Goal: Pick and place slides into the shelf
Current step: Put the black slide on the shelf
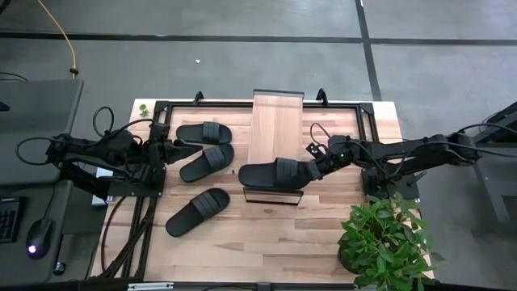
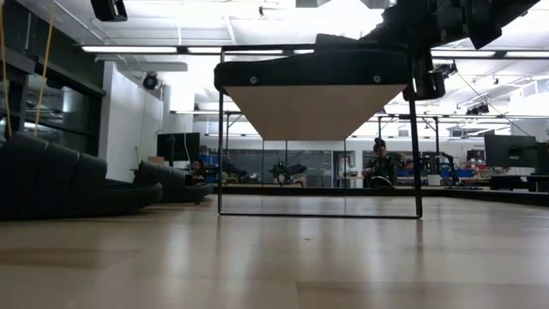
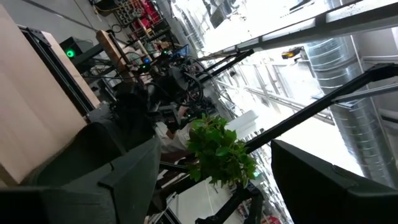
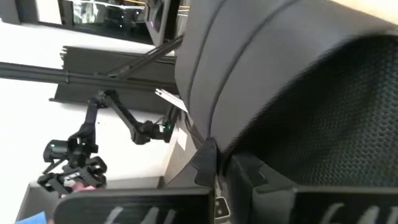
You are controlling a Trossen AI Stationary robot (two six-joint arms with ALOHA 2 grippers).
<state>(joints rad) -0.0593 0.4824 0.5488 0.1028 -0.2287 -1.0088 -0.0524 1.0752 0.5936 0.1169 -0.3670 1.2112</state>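
Observation:
Four black slides show in the high view. One slide (image 1: 271, 174) lies crosswise over the near end of the shelf (image 1: 276, 121), a light wood plank on a thin black frame. In the low view this slide (image 2: 313, 67) sits on the shelf top (image 2: 317, 107) and overhangs both sides. My right gripper (image 1: 313, 169) is shut on its right end. The other three slides (image 1: 203, 132), (image 1: 207, 162), (image 1: 198, 212) lie flat on the table left of the shelf. My left gripper (image 1: 167, 150) is open, just left of the two far slides, touching nothing. My right gripper (image 4: 211, 180) pinches the slide by its end toward the table's right (image 1: 303, 170), coming level from the right, along the slide's length. The slide stays flat, crosswise on the shelf's near end. The wrist view shows its strap and footbed filling the right part of the frame, the fingertips in view at its edge.
A potted plant (image 1: 386, 238) stands at the table's near right corner, close under my right arm. A black frame (image 1: 161, 105) runs along the table's far and left sides. Bare wood shows along the near edge (image 1: 266, 250).

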